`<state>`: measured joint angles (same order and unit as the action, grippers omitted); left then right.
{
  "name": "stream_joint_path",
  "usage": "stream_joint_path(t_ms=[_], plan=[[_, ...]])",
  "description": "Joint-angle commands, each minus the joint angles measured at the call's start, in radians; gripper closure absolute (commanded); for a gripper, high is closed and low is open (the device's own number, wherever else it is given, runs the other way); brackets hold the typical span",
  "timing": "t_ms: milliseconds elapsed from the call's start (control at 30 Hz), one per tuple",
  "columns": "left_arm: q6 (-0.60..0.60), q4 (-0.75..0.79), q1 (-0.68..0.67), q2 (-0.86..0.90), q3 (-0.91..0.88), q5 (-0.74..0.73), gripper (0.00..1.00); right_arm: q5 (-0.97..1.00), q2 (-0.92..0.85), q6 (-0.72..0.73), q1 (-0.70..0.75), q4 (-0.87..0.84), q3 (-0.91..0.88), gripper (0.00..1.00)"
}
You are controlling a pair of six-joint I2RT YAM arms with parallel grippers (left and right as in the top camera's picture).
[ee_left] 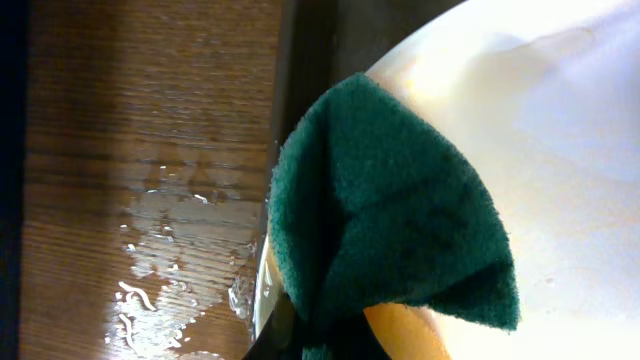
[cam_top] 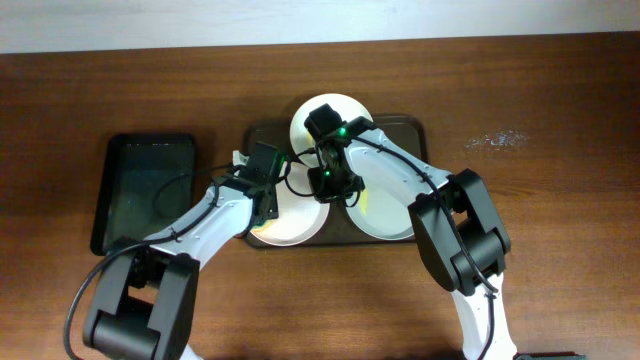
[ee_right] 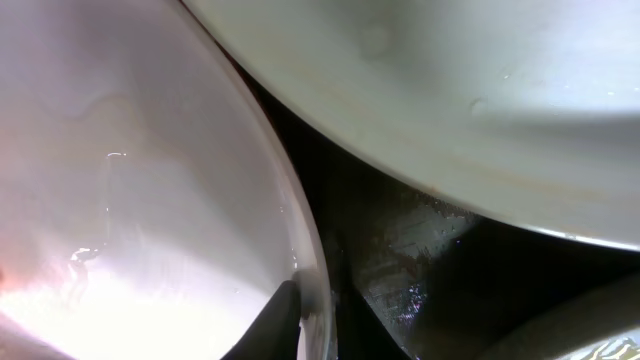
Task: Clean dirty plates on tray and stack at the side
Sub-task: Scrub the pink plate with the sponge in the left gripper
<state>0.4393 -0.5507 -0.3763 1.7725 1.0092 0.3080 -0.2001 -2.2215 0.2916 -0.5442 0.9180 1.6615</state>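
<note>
The brownish-grey tray [cam_top: 412,126] holds three white plates: one at the back [cam_top: 346,104], one at the front left [cam_top: 296,226] and one at the front right [cam_top: 386,216]. My left gripper [cam_top: 268,196] is shut on a dark green sponge [ee_left: 390,220] that rests on the front-left plate [ee_left: 560,150] near its rim. My right gripper [cam_top: 328,188] is part open around the rim of a wet plate [ee_right: 150,200], with one finger [ee_right: 285,320] inside it. Another plate [ee_right: 450,90] lies beyond. Yellowish marks show on the front-right plate.
A smaller black tray [cam_top: 145,190] lies on the wooden table left of the big tray. Water drops sit on the wood [ee_left: 170,270] beside the tray's rim [ee_left: 300,80]. The tray floor [ee_right: 400,260] is wet. A wet patch [cam_top: 495,141] marks the table at right.
</note>
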Motion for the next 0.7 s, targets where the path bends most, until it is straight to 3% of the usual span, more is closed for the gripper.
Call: stream_joint_path(t_ms=[0,33,100,300,367,467,500,567,667], plan=[[0.086,0.006,0.021,-0.1,0.018,-0.137,1.0,0.027,-0.019,0.004,-0.005,0.004,-0.035,0.85],[0.088,0.039,0.021,-0.097,0.016,-0.247,1.0,0.027,-0.019,0.004,-0.005,0.004,-0.035,0.85],[0.091,0.08,0.021,-0.084,0.015,-0.33,1.0,0.027,-0.019,0.004,-0.005,0.006,-0.035,0.85],[0.091,0.149,0.01,0.064,0.014,-0.353,1.0,0.027,-0.019,0.004,-0.005,0.004,-0.035,0.85],[0.087,0.13,0.013,0.094,0.014,-0.216,1.0,0.027,-0.019,0.004,-0.005,0.005,-0.035,0.85],[0.1,-0.009,0.013,0.035,0.015,0.267,1.0,0.028,-0.019,0.004,-0.005,0.003,-0.035,0.92],[0.119,-0.042,0.013,-0.003,0.015,0.358,1.0,0.028,-0.019,0.004,-0.005,0.001,-0.035,0.95],[0.122,-0.042,0.013,-0.095,0.015,0.284,1.0,0.027,-0.019,0.004,-0.005,0.002,-0.035,0.96],[0.121,-0.042,0.013,-0.302,0.015,-0.089,1.0,0.027,0.001,0.004,-0.005,0.034,-0.005,0.96]])
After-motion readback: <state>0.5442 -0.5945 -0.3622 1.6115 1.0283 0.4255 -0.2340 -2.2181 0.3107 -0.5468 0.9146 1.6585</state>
